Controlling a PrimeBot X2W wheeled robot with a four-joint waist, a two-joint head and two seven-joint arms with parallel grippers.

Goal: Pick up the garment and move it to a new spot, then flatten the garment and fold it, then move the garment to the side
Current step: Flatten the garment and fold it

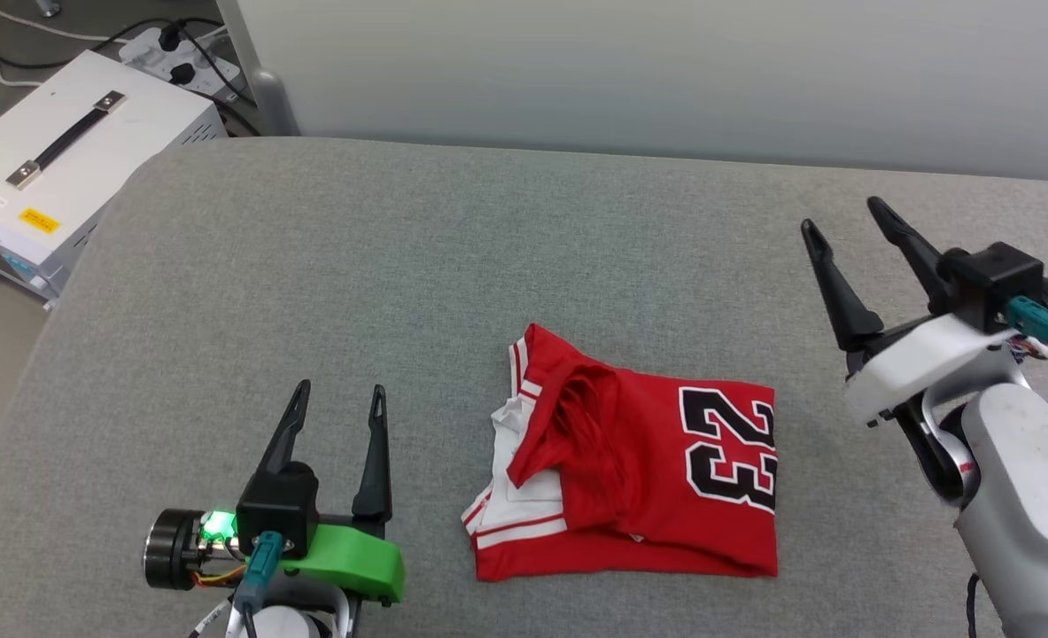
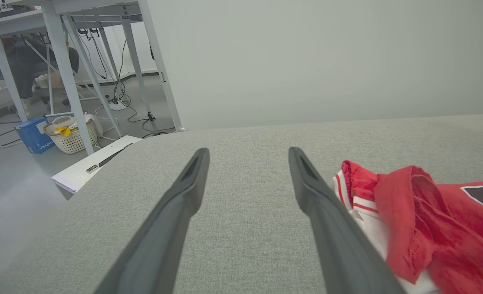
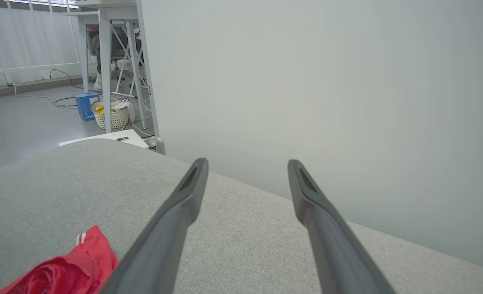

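Hovering with left hand (image 1: 341, 388) spread empty left of the folded shirt (image 1: 648, 470), right hand (image 1: 842, 213) likewise on its right.

Robotics lab or test room. Grey fabric-covered work surface (image 1: 399, 266) against plain pale partition (image 1: 665, 71). White instrument case (image 1: 72, 159) with carry handle, power strip (image 1: 178, 53) beside it. Metal-frame tables (image 2: 61, 61), loose cables (image 2: 119, 102) on bare grey floor, plastic basket (image 2: 72, 136).

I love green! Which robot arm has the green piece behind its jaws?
The left gripper, beside the red jersey shirt with white sleeves; the right gripper has a white casing.
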